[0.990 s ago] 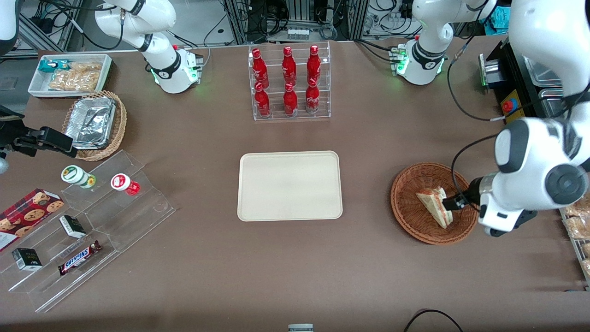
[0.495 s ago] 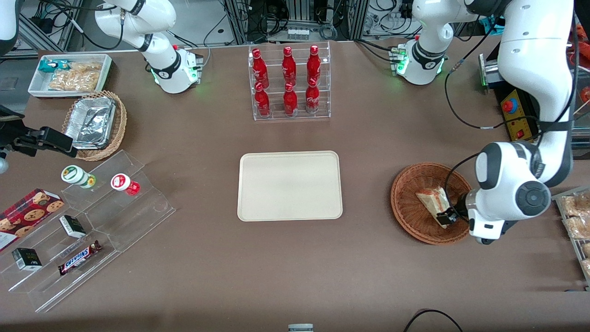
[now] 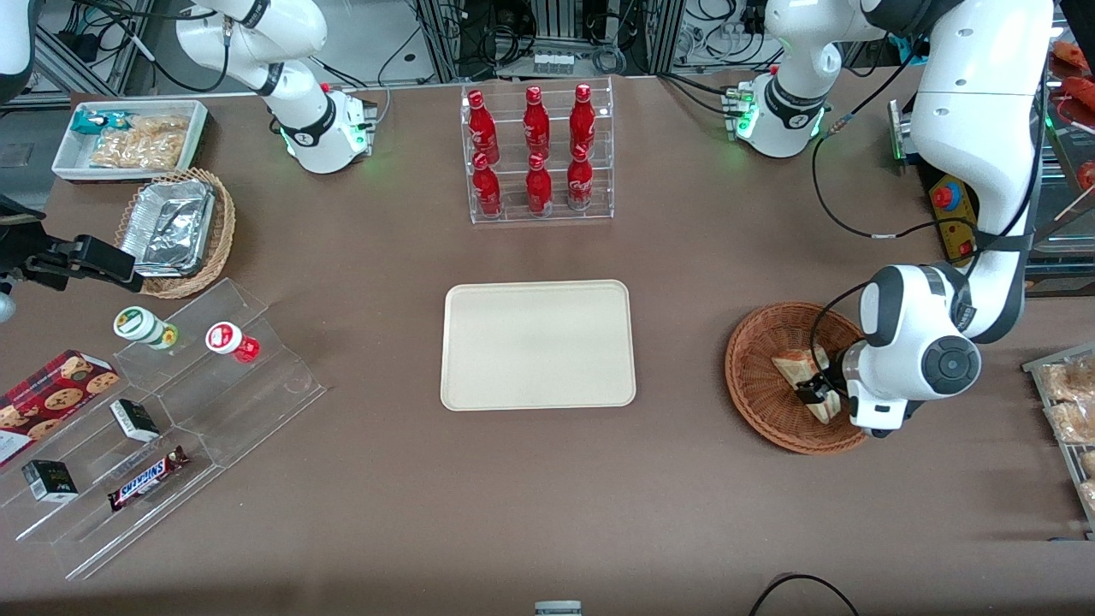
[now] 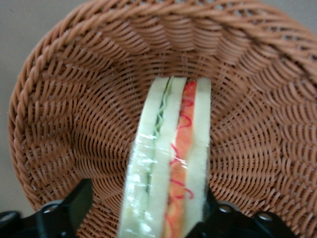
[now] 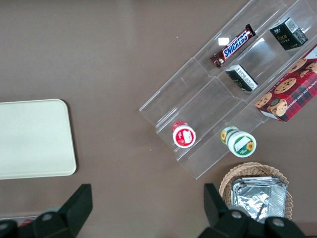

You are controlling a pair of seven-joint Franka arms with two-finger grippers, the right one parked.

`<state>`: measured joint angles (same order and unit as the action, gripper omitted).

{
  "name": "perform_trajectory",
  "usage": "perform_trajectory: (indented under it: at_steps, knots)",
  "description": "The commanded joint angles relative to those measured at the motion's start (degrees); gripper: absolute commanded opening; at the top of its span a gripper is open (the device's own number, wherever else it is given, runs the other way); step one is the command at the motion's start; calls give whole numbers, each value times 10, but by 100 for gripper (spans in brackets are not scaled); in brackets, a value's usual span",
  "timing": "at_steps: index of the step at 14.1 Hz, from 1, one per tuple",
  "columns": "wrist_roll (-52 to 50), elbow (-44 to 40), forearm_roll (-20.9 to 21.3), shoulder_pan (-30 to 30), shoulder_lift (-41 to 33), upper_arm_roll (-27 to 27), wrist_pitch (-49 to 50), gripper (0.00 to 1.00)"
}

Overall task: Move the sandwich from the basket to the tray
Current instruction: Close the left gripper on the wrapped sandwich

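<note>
The sandwich (image 3: 794, 369) (image 4: 168, 163), a clear-wrapped white-bread wedge with green and red filling, lies in the round reddish-brown basket (image 3: 757, 376) (image 4: 74, 114) toward the working arm's end of the table. My left gripper (image 3: 814, 394) (image 4: 146, 199) is down inside the basket, open, one finger on each side of the sandwich. One finger (image 4: 74, 206) stands off from the wrap with wicker showing between; the other finger (image 4: 214, 212) sits close against the bread. The cream tray (image 3: 537, 344) (image 5: 29, 139) lies bare at the table's middle.
A clear rack of red bottles (image 3: 537, 154) stands farther from the front camera than the tray. Toward the parked arm's end are an acrylic stand of snacks (image 3: 171, 411), a light wicker basket with foil trays (image 3: 175, 231) and a white bin (image 3: 128, 137). Packaged pastries (image 3: 1069, 402) lie beside the basket.
The left arm has come down and shifted toward the tray, bringing the gripper from the sandwich's edge to astride it. The sandwich has stayed in the basket.
</note>
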<state>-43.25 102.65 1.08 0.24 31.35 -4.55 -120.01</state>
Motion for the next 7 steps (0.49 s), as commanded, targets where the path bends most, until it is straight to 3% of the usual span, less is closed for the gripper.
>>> perform_trajectory:
  at_steps: [1,3,7]
  knots:
    - [-26,24,4,-5,-21,-2,-8,40]
    - [-44,19,4,-10,-30,-3,-6,24]
    - [-54,-41,2,-52,-53,-4,59,21]
